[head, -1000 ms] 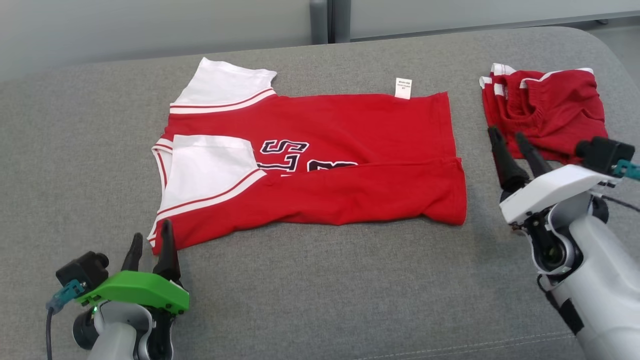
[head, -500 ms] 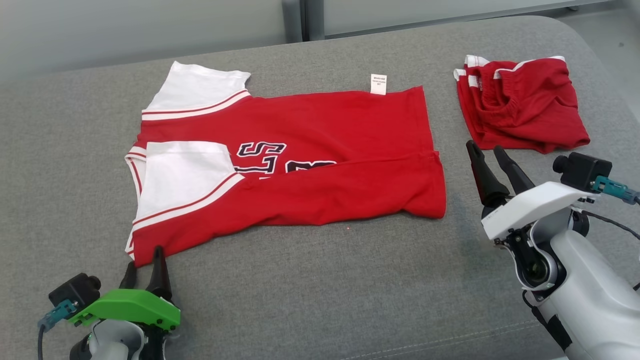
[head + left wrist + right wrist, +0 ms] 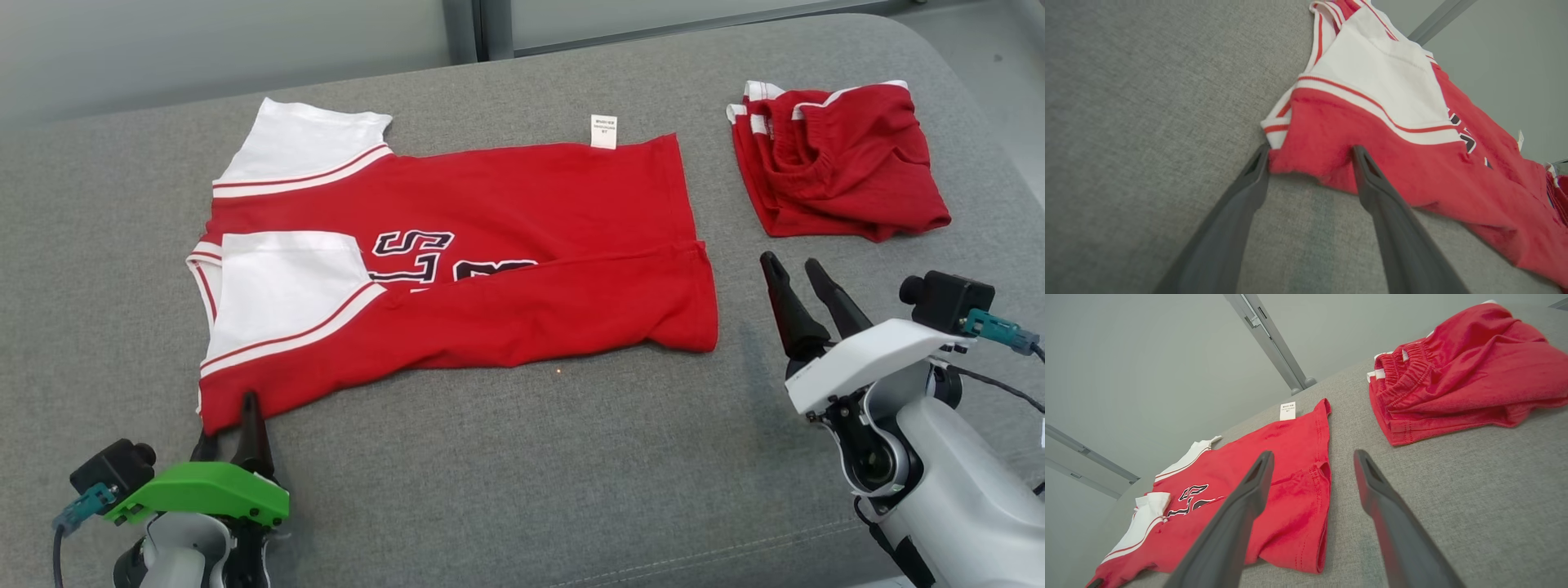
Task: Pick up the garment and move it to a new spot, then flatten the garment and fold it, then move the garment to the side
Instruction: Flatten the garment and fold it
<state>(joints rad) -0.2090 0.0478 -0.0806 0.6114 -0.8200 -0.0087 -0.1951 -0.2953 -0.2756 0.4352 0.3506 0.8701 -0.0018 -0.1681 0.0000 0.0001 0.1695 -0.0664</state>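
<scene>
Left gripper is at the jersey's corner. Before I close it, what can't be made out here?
- Head view: print on the white label is too small to read.
- Head view: lettering on the jersey is half covered by its folded-over lower flap.
- Left wrist view: contact between the left gripper and the corner is unclear; the far hem is cut off.
- Right wrist view: the shorts run off the right edge.
</scene>
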